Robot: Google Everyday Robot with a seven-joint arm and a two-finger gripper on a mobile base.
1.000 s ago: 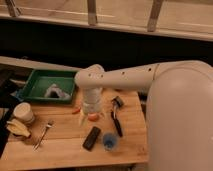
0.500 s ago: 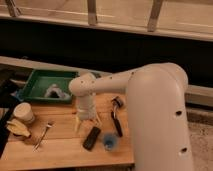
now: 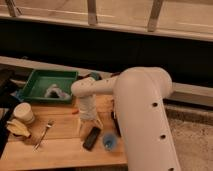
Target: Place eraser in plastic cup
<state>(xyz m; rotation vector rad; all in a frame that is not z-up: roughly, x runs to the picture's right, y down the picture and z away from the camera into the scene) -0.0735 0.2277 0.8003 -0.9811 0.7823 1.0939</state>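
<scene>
On the wooden table (image 3: 60, 150), the arm has swung in and lowered. The gripper (image 3: 89, 125) now hangs, jaws apart, just above the eraser (image 3: 91, 138), which lies beside the plastic cup (image 3: 110, 142). A grasp looks likely next.

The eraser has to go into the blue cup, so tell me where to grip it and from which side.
Likely best: grip the eraser across its narrow width, mid-length, from straight above: it lies flat on the table, a long block, beside the cup. The open pincer hangs just above its far end.
</scene>
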